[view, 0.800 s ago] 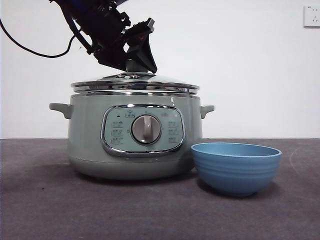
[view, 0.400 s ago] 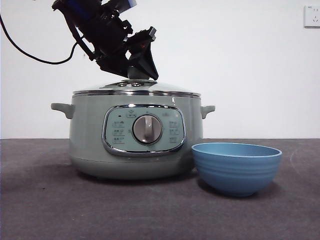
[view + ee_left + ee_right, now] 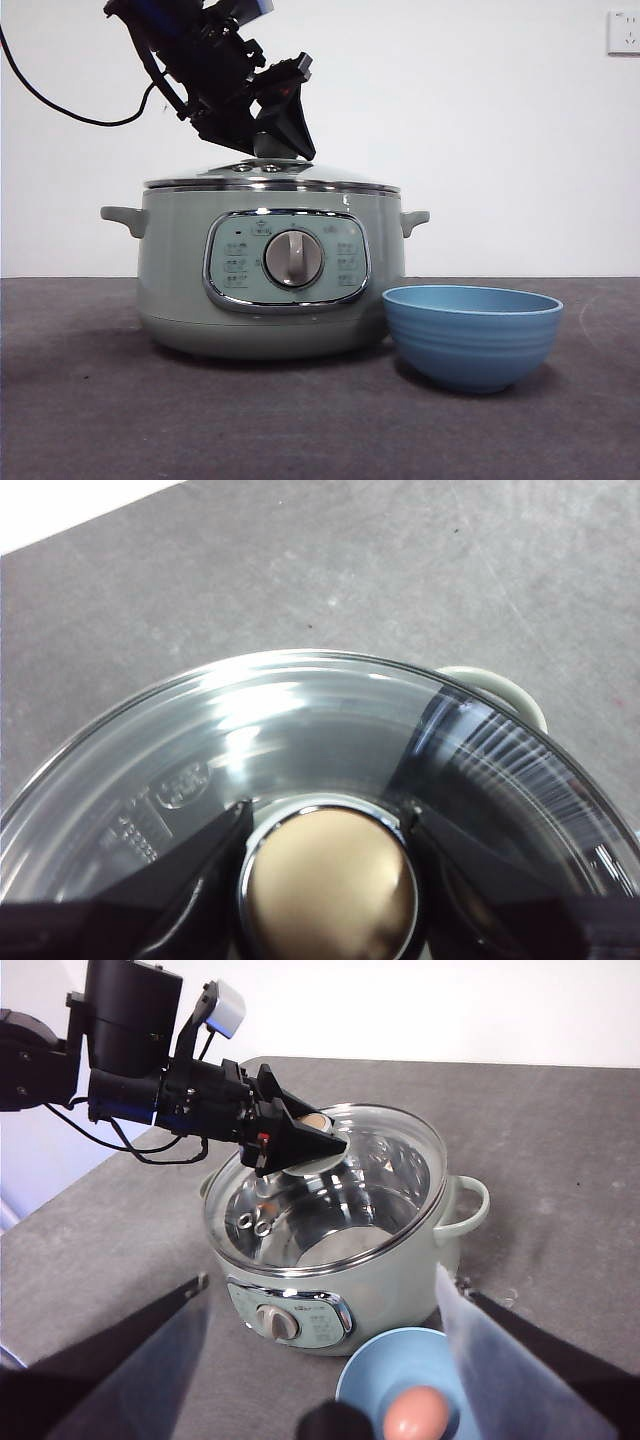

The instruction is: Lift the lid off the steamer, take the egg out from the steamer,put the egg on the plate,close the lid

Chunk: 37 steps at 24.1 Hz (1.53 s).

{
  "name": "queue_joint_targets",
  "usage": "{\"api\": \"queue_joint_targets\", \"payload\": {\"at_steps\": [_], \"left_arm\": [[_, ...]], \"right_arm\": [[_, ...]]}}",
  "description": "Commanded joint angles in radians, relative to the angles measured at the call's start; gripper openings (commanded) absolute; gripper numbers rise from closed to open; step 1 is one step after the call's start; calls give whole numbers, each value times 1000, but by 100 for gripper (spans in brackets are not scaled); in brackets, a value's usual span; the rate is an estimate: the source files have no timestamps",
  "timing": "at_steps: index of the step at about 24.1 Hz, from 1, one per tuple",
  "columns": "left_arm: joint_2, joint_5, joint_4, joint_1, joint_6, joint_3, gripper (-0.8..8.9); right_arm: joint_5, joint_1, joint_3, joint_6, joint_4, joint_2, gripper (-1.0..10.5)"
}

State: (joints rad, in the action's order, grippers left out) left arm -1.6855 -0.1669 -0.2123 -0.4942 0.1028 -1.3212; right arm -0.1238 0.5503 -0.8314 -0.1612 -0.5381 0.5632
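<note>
The glass lid sits flat on the sage-green steamer. My left gripper comes down from the upper left and is shut on the lid's knob, one jaw on each side. The right wrist view shows it there too, over the lid and steamer. The blue plate stands right of the steamer. The egg lies in it; the front view hides the egg. My right gripper is open and empty, high above the plate.
The steamer's side handle sticks out over the grey table. A black cable hangs behind the left arm. A wall socket is at the top right.
The lid has come down the last bit and now rests on the steamer's rim. The left gripper stays on the knob. The plate has not moved.
</note>
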Motion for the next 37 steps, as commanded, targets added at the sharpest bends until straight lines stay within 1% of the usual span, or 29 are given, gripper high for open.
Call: {"api": "queue_joint_targets", "payload": {"at_steps": [1, 2, 3, 4, 12, 16, 20, 24, 28, 33, 35, 37], "left_arm": [[-14, 7, -24, -3, 2, 8, 269], [-13, 7, -24, -2, 2, 8, 380], [-13, 7, -24, 0, 2, 8, 470], [-13, 7, -25, 1, 2, 8, 507], [32, 7, -39, 4, -2, 5, 507], [114, 7, -56, 4, -2, 4, 507], [233, 7, -103, 4, -2, 4, 507], [374, 4, -227, 3, -2, 4, 501], [522, -1, -412, 2, -24, 4, 501], [666, -64, -634, 1, -58, 4, 498], [700, -76, -702, 1, -58, 4, 490], [731, -76, -770, 1, -58, 4, 422]], "right_arm": [[-1, 2, 11, -6, 3, -2, 383], [-1, 2, 11, -6, 2, -2, 383], [-1, 2, 11, -6, -1, -2, 383], [-1, 2, 11, -6, -5, -2, 383], [-1, 2, 11, -6, -50, -2, 383], [-2, 2, 11, -6, -51, -2, 383], [-2, 2, 11, -6, -59, -2, 383], [-9, 2, 11, -6, -92, -2, 383], [-15, 2, 11, -2, -154, -2, 382], [-92, 2, 11, -3, -228, -1, 378], [-122, 2, 11, -3, -253, -1, 378], [-152, 2, 11, -4, -286, 0, 378]]}}
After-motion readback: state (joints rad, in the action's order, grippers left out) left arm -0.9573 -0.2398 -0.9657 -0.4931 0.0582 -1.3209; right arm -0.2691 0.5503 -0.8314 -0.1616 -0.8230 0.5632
